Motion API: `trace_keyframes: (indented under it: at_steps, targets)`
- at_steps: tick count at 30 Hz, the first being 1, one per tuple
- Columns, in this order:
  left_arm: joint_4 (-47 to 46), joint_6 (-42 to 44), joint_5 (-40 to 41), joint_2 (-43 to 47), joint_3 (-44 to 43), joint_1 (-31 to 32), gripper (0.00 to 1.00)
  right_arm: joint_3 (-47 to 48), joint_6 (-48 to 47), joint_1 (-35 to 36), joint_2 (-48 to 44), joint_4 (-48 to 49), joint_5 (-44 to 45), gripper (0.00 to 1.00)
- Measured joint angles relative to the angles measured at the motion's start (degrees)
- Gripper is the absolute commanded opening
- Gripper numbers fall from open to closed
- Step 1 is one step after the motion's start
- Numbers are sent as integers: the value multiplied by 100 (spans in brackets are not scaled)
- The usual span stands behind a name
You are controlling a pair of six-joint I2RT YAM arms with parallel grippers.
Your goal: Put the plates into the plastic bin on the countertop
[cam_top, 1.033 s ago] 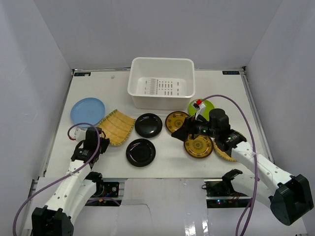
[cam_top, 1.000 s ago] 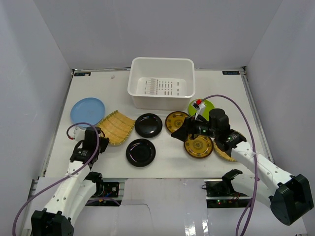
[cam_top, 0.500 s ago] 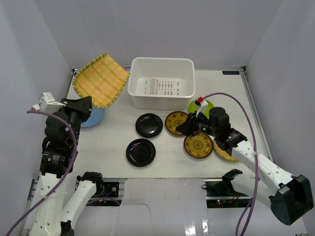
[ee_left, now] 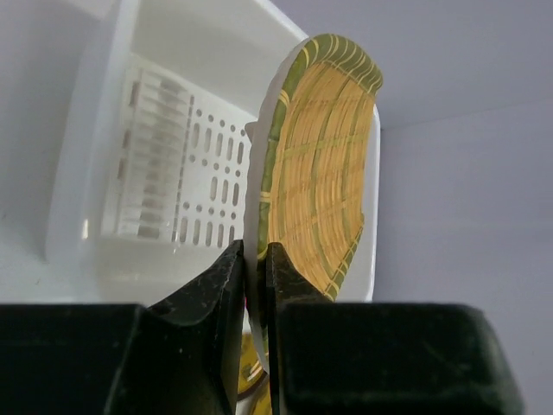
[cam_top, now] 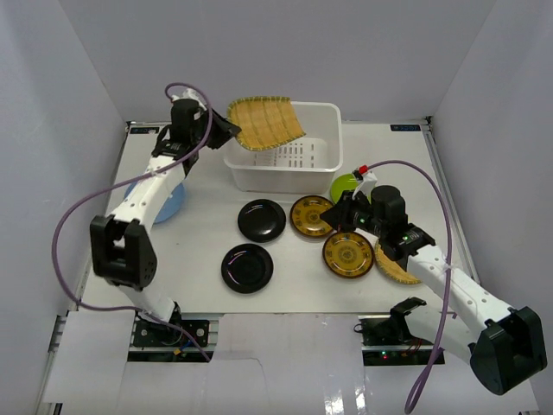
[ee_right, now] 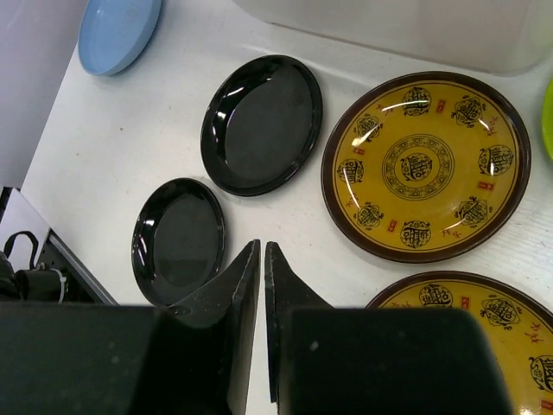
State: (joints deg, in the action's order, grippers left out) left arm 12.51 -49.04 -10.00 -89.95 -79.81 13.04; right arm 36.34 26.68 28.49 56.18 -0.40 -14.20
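My left gripper [cam_top: 226, 131] [ee_left: 257, 251] is shut on the edge of a woven straw-coloured plate [cam_top: 266, 123] [ee_left: 320, 173], held tilted over the left part of the white plastic bin [cam_top: 333, 160] [ee_left: 104, 130]. My right gripper [cam_top: 331, 218] [ee_right: 262, 246] hovers shut and empty over the countertop [cam_top: 199, 246]. Near it are two black plates [ee_right: 262, 124] [ee_right: 179, 239] and two yellow-brown patterned plates [ee_right: 425, 164] [ee_right: 471, 328]. On the countertop lie the black plates [cam_top: 261, 220] [cam_top: 247, 268], the patterned plates [cam_top: 309, 216] [cam_top: 348, 255], a second woven plate [cam_top: 396, 268], a lime green plate [cam_top: 344, 184] and a light blue plate [cam_top: 168, 201].
White walls close in the countertop at the left, right and back. The left arm reaches from the near left edge up along the left side to the bin. A purple cable [cam_top: 436, 203] loops over the right side.
The left arm lifted the woven plate off the countertop and carried it up and back over the bin. The right gripper's jaws went from open to shut, with nothing between them.
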Motion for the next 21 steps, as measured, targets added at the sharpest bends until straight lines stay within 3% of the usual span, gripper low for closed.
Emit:
trace_keyframes:
  at_steps: [7,15,21]
  targets:
    - [444,422,-811,-2470,-2649,216,0,0,-68,-46,-177,-275,216,26]
    - [1847,964,-953,-3963,-4697,256,0,0,-175,-184,-363,-538,490,31]
    - [2363,1117,-1102,-4433,-4922,254,0,0,-188,-219,-457,-721,673,37]
